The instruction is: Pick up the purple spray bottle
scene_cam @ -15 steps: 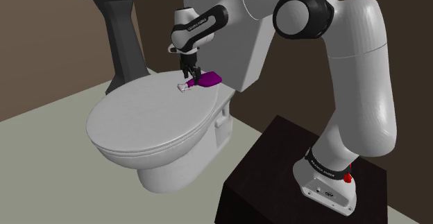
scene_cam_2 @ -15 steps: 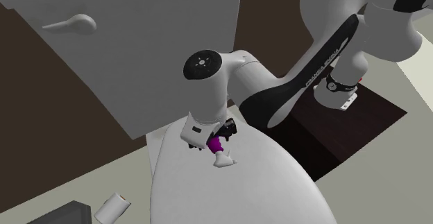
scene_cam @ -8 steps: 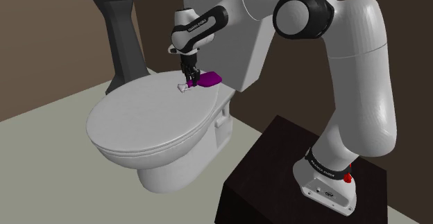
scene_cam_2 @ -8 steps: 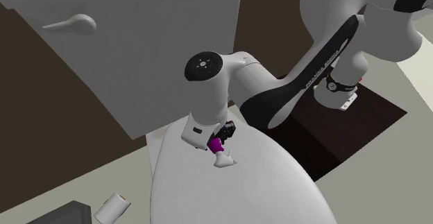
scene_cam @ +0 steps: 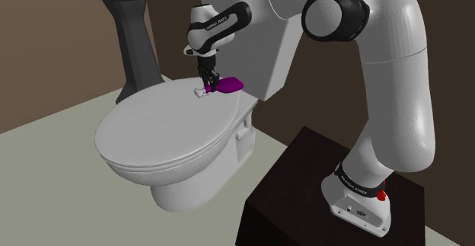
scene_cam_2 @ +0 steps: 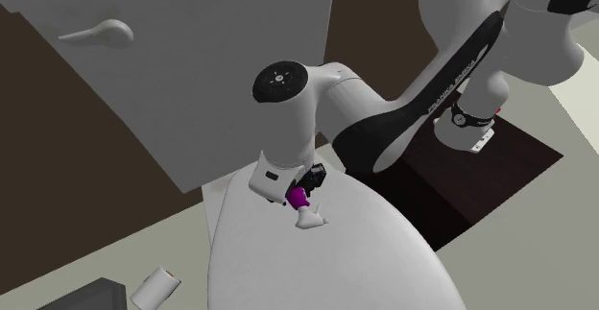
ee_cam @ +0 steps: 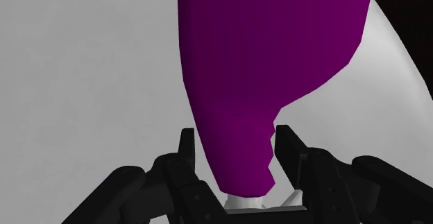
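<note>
**Your hand (scene_cam: 207, 84) grips the purple, white-nozzled spray bottle (scene_cam: 230, 84) by its neck.**
It has just inched up off the white toilet lid (scene_cam: 164, 126): lift begun.

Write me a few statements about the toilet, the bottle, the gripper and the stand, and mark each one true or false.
1. The toilet lid is closed. True.
2. The gripper clasps the purple spray bottle at its narrow neck. True.
3. The bottle's spray head is black. False: it is white.
4. The stand is white. False: it is a dark box.
</note>
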Motion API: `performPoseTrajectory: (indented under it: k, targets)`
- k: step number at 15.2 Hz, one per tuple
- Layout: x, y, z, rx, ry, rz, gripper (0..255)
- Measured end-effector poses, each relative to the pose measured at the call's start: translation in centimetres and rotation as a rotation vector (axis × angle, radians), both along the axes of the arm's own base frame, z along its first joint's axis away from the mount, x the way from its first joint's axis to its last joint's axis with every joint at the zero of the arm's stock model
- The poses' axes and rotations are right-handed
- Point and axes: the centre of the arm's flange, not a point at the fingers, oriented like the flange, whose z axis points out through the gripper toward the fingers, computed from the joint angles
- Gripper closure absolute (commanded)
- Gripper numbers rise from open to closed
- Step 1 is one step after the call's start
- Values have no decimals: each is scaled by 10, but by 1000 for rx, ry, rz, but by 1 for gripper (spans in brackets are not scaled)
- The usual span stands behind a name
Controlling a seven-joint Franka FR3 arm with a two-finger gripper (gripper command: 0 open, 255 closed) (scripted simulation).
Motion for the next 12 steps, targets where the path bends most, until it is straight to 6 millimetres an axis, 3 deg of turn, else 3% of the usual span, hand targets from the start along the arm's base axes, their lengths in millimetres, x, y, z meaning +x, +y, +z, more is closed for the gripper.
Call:
performPoseTrajectory:
  k: [12]
  targets:
    - [0, -1, 61, 0, 0, 0, 255]
